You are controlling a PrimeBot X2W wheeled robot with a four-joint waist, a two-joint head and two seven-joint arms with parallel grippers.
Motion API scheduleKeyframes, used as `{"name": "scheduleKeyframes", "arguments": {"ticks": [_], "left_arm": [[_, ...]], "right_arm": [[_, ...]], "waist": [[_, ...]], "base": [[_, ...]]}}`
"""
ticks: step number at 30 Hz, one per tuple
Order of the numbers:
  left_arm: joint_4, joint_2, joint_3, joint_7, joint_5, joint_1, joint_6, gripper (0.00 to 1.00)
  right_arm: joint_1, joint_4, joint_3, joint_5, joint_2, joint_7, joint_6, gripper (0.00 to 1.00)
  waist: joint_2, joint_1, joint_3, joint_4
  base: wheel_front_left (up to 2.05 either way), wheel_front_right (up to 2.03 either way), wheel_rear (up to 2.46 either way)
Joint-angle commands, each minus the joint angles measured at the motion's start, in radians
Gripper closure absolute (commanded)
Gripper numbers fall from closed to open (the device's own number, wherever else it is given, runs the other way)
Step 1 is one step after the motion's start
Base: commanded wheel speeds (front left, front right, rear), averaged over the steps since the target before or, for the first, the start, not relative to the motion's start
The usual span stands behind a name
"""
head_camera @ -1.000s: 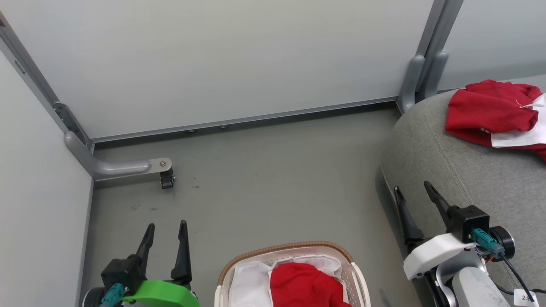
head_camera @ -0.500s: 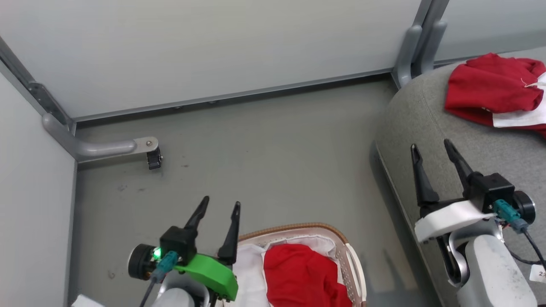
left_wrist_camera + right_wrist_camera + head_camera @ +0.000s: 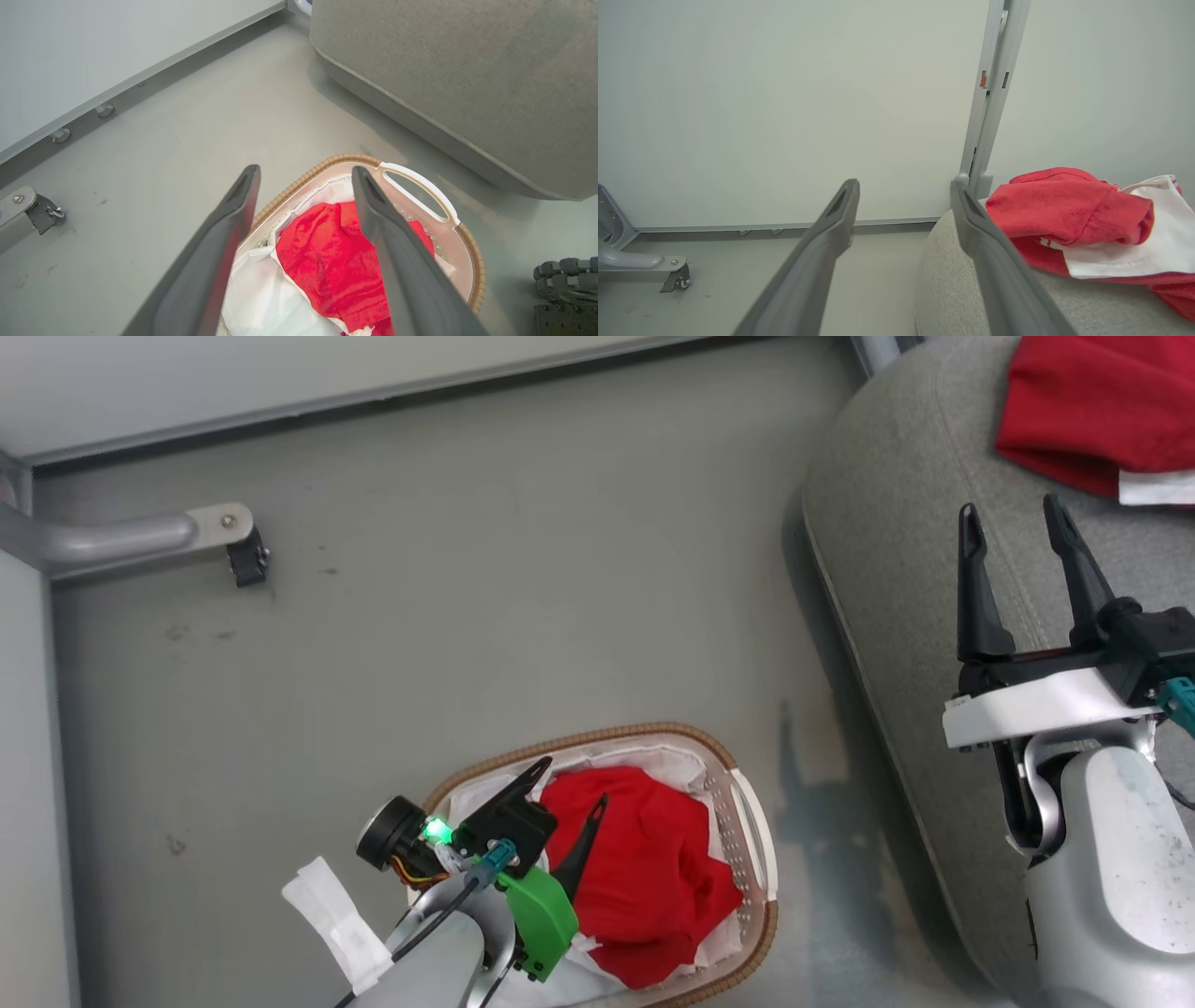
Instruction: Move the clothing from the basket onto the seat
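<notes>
Over the basket on the floor, the left hand, fingers spread and empty, is now hanging above the one red shirt lying inside, having swung in from beside it a second ago, so a pickup looks near. Farther off, the right hand, also spread, is hovering above the single seat, where the second shirt of two is already resting.

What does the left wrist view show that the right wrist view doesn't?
Left wrist view: the basket, a red shirt inside it, framed by the open left end effector. Right wrist view: a second shirt lying on the seat, plus a wall post, past the open right end effector. Shared: the grey seat, the floor and a caster bracket.
</notes>
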Motion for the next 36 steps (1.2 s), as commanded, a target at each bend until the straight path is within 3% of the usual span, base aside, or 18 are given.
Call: {"name": "scheduleKeyframes", "arguments": {"ticks": [1, 10, 20, 36], "left_arm": [[0.028, 0.006, -0.017, 0.000, 0.014, -0.038, -0.003, 0.00], [0.205, 0.007, -0.118, 0.000, 0.021, -0.164, -0.004, 0.00], [0.384, 0.026, -0.119, 0.000, 0.031, -0.313, 0.016, 0.00], [0.476, 0.060, -0.073, 0.000, -0.006, -0.420, 0.158, 0.00]], "right_arm": [[-0.024, -0.013, 0.001, 0.009, -0.003, -0.002, -0.001, 0.00], [-0.088, -0.079, 0.015, 0.046, -0.002, -0.002, -0.001, 0.00], [-0.131, -0.142, 0.029, 0.081, -0.002, -0.002, -0.001, 0.00], [-0.158, -0.159, 0.059, 0.138, -0.002, -0.002, -0.001, 0.00]], "waist": [[0.0000, -0.0001, 0.157, -0.076], [0.0000, -0.0001, 0.338, -0.141], [0.0000, -0.0001, 0.480, -0.187], [0.0000, -0.0001, 0.564, -0.221]], "base": [[0.00, 0.00, 0.00], [0.00, 0.00, 0.00], [0.00, 0.00, 0.00], [0.00, 0.00, 0.00]]}}
